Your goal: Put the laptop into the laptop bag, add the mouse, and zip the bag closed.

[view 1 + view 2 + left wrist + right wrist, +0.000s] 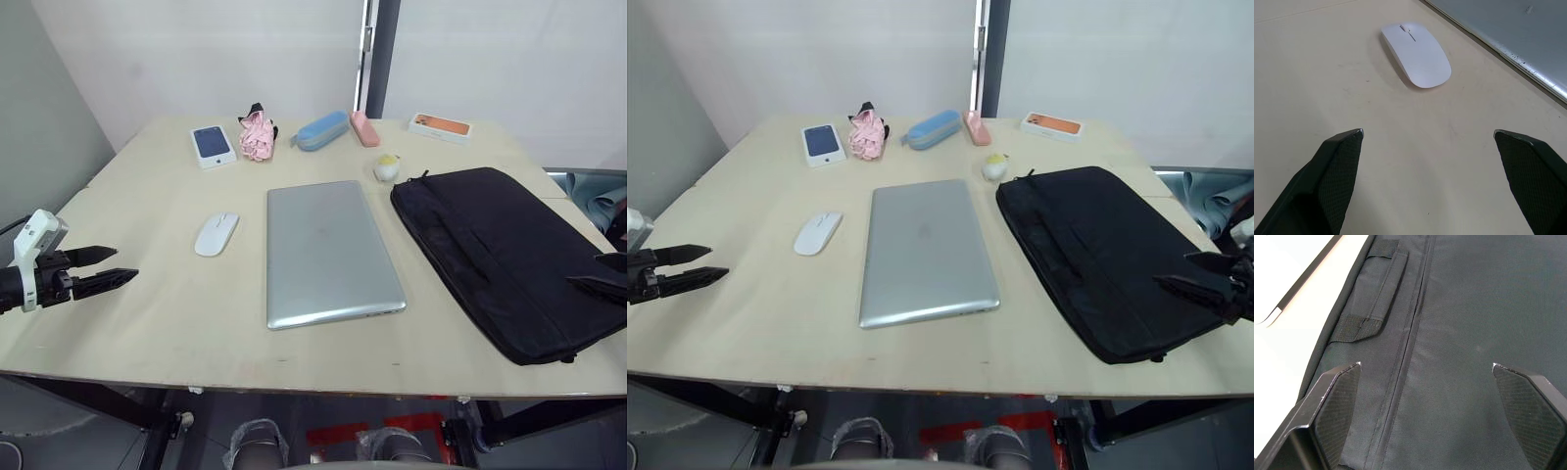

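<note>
The laptop (328,253) lies closed and flat in the middle of the pale worktop (147,313), its silver lid up. Just to its left, apart from it, sits the white mouse (216,234), flat on the wood. To the right of the laptop the black laptop bag (505,257) lies flat and slanted, its near corner close to the worktop's front edge; a zipper seam and a short strap handle run along its top face. At the bag's far left corner rests a small pale plush charm (386,168).

The left pincer (106,268) hangs above the left edge of the worktop, its two black fingers held apart and gripping nothing; from its wrist camera the mouse lies ahead between the finger tips, well clear of them, with the laptop's edge beyond. The right pincer (1199,273) hangs over the right end of the bag, fingers (1334,401) spread wide with nothing between them, the bag's fabric directly under it; whether the tips touch the fabric I cannot tell.

Along the far edge of the worktop stand a white box with a dark blue picture on its lid (213,146), a bundle of pink fabric (258,136), a light blue pouch (321,130), a small pink case (364,128), and a flat white box with an orange top (441,127).
</note>
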